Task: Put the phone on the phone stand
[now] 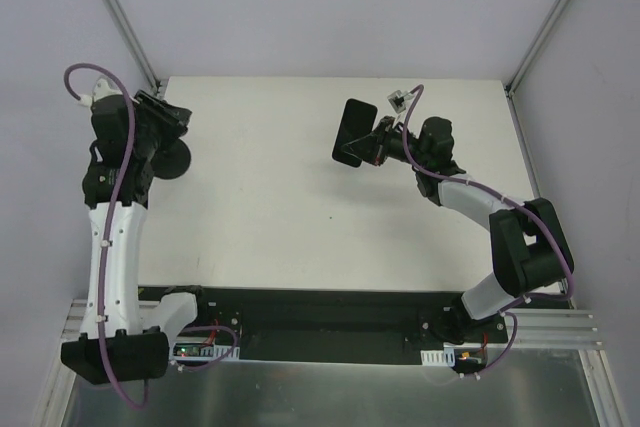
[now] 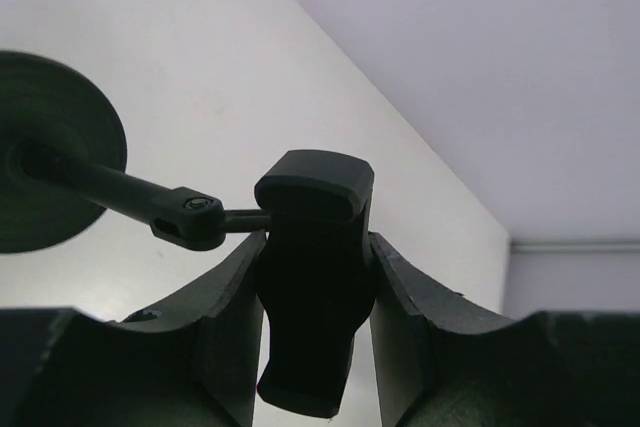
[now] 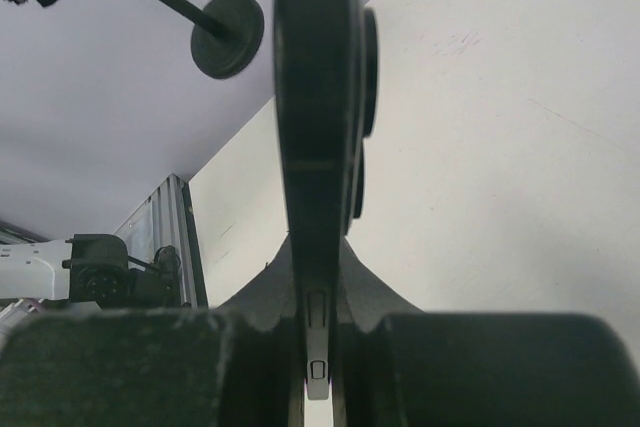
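My left gripper (image 1: 163,119) is shut on the small holder (image 2: 315,267) at the top of the black phone stand. The stand's thin stem (image 2: 110,187) and round disc base (image 2: 50,147) stick out sideways, so it is tilted, near the table's far left edge (image 1: 172,160). My right gripper (image 1: 378,142) is shut on the flat black phone (image 1: 353,131) at the table's back middle and holds it off the surface. In the right wrist view the phone (image 3: 315,127) is edge-on between my fingers. The stand's disc (image 3: 228,32) shows far off at the upper left.
The white table (image 1: 300,207) has grey walls behind and at both sides. A metal frame rail (image 1: 540,327) and the arm bases run along the near edge. Purple cables hang along both arms.
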Action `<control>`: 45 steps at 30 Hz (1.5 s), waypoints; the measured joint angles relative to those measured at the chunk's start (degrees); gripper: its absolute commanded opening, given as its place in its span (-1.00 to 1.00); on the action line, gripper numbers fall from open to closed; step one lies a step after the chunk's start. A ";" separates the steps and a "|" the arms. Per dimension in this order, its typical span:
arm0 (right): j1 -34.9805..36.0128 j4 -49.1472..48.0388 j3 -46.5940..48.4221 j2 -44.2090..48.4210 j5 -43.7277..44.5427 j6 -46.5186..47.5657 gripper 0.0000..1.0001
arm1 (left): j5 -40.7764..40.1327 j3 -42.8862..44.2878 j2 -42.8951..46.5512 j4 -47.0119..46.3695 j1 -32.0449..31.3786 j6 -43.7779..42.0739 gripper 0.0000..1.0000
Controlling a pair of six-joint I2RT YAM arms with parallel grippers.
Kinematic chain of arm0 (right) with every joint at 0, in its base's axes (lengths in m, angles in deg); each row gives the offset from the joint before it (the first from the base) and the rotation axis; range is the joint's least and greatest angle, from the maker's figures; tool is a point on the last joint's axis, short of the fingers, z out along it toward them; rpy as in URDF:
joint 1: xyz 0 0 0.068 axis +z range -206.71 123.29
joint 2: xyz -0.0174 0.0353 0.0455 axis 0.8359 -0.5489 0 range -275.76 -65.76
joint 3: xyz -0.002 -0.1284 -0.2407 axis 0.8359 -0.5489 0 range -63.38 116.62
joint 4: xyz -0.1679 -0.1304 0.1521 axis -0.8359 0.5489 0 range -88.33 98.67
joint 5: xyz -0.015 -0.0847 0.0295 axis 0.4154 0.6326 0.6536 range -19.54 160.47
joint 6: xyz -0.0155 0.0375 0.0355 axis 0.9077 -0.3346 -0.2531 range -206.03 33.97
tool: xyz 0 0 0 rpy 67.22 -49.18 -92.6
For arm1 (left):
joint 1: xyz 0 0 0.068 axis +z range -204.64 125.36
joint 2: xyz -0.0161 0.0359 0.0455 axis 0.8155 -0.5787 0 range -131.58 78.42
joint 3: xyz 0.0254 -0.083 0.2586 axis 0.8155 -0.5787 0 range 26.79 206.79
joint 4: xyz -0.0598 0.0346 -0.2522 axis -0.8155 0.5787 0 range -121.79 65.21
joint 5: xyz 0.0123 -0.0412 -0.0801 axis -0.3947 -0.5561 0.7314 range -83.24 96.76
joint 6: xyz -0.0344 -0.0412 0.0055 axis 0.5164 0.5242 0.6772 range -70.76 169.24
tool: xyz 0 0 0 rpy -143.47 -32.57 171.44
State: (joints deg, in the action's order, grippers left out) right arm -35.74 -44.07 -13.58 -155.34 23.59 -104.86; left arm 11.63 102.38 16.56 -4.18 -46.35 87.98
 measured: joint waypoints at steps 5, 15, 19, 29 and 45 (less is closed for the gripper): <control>-0.15 -0.11 -0.92 0.90 0.22 0.13 -0.99 | 0.15 -13.09 5.84 -5.95 -10.51 19.28 -1.00; -1.38 -0.28 -2.89 2.56 0.87 0.74 -0.99 | -17.57 -29.59 1.73 -21.07 -38.14 45.03 -1.00; -1.75 -0.31 -2.93 2.62 1.05 0.94 -0.99 | -24.30 -29.59 -4.96 -30.12 -43.30 49.09 -0.05; -2.36 -0.31 -2.93 2.62 1.01 0.98 -0.99 | -25.07 -29.24 -7.63 -38.45 -44.09 46.58 0.98; -3.91 -0.70 -3.76 2.64 0.98 0.79 -0.99 | -33.97 -51.17 31.34 -24.00 -43.67 17.97 0.12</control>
State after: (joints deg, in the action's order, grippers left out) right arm -39.65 -44.77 -17.34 -152.70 24.58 -104.07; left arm -22.34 51.21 47.90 -28.17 -90.02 105.95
